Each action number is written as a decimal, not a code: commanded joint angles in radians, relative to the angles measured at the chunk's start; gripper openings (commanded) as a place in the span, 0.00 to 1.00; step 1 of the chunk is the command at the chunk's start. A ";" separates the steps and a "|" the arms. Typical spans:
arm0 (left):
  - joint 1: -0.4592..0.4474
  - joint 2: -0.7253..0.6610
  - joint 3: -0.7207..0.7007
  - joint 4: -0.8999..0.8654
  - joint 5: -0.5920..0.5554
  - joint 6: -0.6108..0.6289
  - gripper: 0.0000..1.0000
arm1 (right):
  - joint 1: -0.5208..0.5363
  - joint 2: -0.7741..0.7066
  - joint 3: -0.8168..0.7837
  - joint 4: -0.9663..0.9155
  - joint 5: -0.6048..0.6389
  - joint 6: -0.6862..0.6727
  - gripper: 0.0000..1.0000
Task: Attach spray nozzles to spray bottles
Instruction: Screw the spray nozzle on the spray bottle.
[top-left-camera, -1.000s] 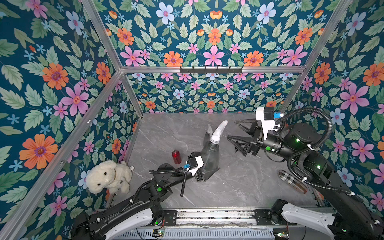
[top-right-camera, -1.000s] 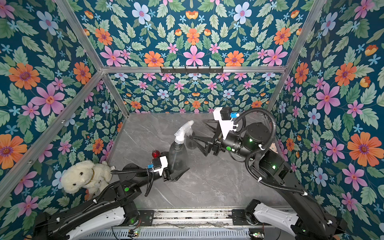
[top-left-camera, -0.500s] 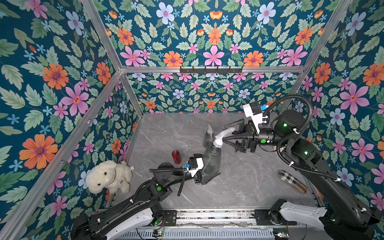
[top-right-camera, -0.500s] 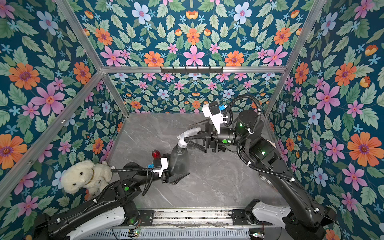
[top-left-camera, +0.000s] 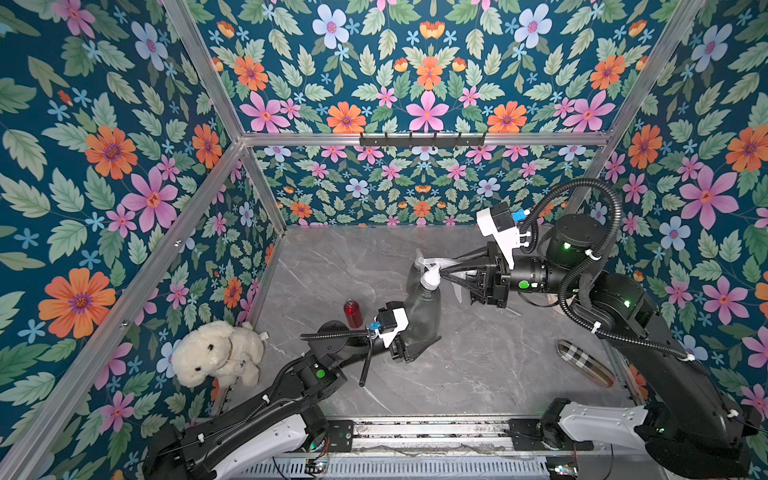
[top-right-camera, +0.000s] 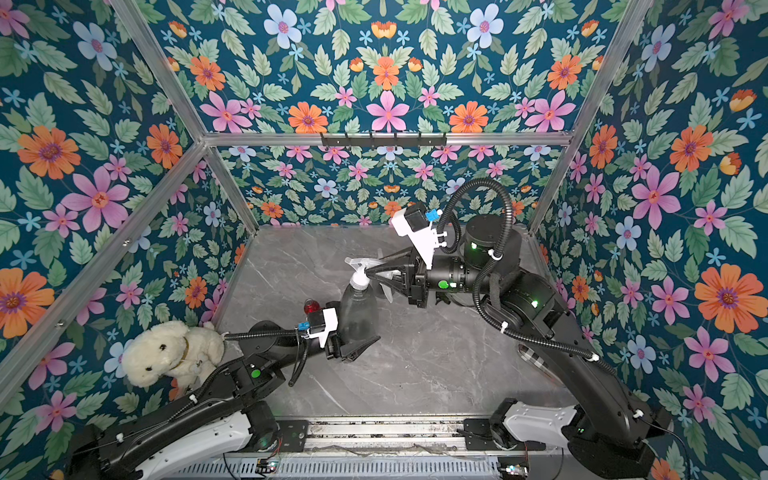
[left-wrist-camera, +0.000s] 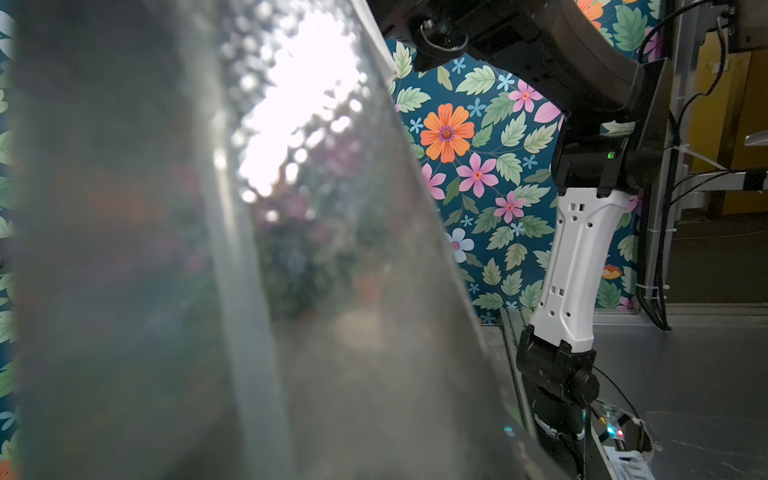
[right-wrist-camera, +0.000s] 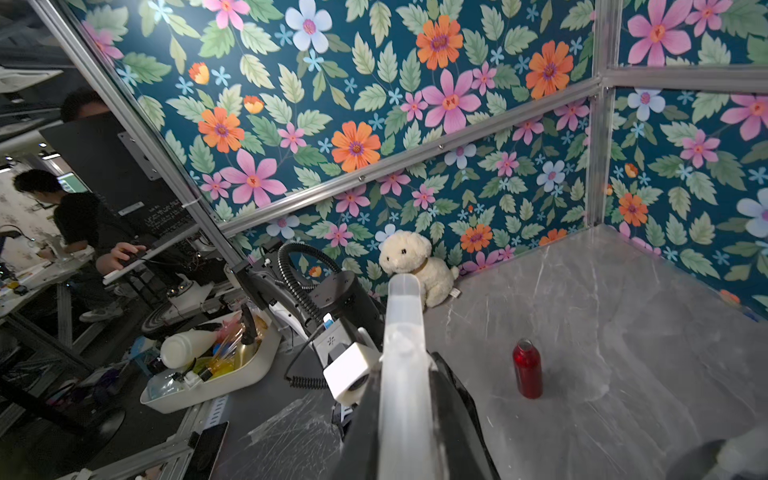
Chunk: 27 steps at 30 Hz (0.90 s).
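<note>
Left gripper (top-left-camera: 417, 332) has its jaws closed around the lower body of the translucent smoky-grey cone-shaped plastic bottle (top-left-camera: 424, 307) in the middle of the table, and by my read it's bracing the bottle so the neck can't swing away. In from the right comes the right gripper (top-left-camera: 444, 274), jaws pressed together on the translucent whitish plastic trigger spray nozzle (top-left-camera: 428, 272) sitting on top of that neck, apparently ready to seat or twist it home. The small shiny red cylindrical bottle (top-left-camera: 352, 312) stands just to the left, no nozzle on it.
</note>
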 joint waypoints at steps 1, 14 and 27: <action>-0.001 0.013 0.022 -0.061 0.019 0.038 0.00 | 0.008 0.057 0.100 -0.219 0.053 -0.052 0.00; -0.001 0.054 0.073 -0.200 0.000 0.100 0.00 | 0.047 0.150 0.257 -0.454 0.161 -0.114 0.00; 0.000 0.024 0.022 -0.040 -0.059 0.065 0.00 | 0.083 0.152 0.174 -0.377 0.154 -0.057 0.00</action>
